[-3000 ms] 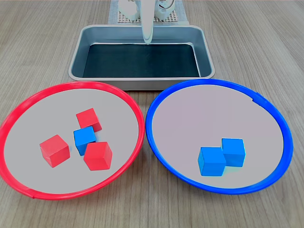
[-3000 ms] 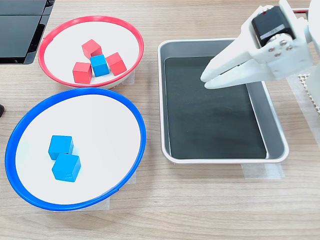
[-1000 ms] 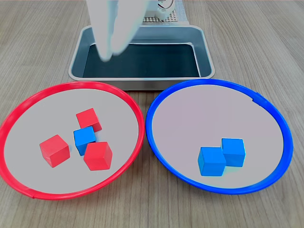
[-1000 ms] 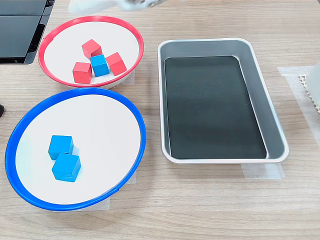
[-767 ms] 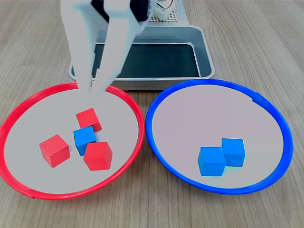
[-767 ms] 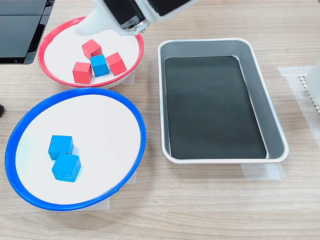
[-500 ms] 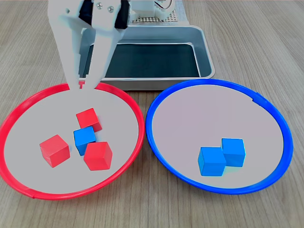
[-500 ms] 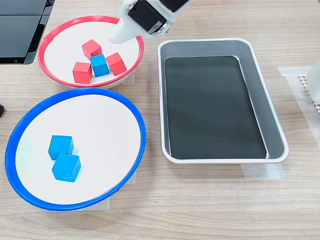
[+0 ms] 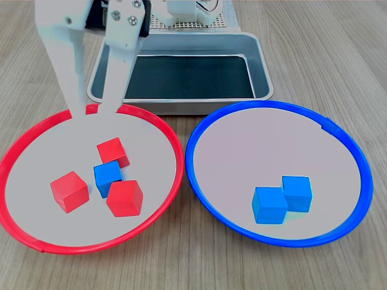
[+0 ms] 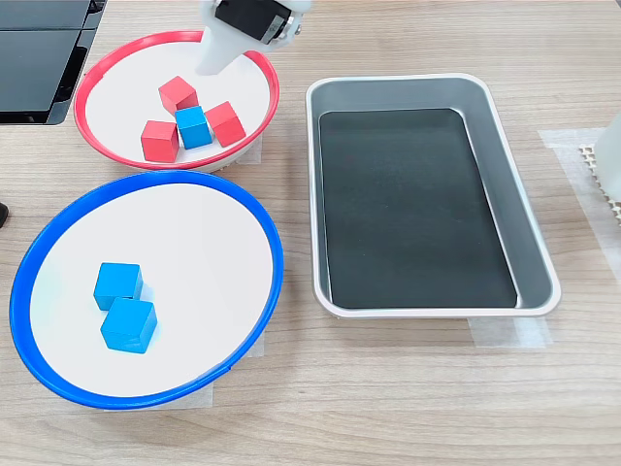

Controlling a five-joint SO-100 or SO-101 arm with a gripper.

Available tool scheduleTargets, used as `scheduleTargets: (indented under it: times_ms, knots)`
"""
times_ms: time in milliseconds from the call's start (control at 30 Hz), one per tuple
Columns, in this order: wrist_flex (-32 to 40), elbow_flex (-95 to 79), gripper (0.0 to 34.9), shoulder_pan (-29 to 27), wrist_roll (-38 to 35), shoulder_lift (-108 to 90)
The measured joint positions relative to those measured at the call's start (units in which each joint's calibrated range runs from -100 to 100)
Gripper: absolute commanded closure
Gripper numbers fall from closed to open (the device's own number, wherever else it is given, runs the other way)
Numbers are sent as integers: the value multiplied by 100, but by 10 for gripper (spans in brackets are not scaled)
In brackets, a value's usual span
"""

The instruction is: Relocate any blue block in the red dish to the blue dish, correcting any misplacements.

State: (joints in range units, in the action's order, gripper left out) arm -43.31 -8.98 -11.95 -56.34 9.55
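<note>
The small bright blue plastic cube [image 9: 107, 177] lies untouched in the red-rimmed round dish [image 9: 158, 130], wedged among three red cubes [image 9: 112, 151]. The white claw [image 9: 92, 113], jaws parted and empty, has swung from the metal tray [image 9: 260, 66] to the dish's far rim; pickup looks next.

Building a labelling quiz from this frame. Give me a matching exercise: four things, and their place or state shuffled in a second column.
Things
1. blue block
2. blue dish
3. metal tray
4. gripper

Place or state
A. holds nothing
B. open, above the red dish's far rim
C. wedged among three red cubes
D. holds two blue cubes

Pairs: 1-C, 2-D, 3-A, 4-B
</note>
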Motion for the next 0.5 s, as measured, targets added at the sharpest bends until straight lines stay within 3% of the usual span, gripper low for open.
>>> scheduleTargets:
  times_ms: [500]
  knots:
    - [-506,1479,204,-106,-791,1279]
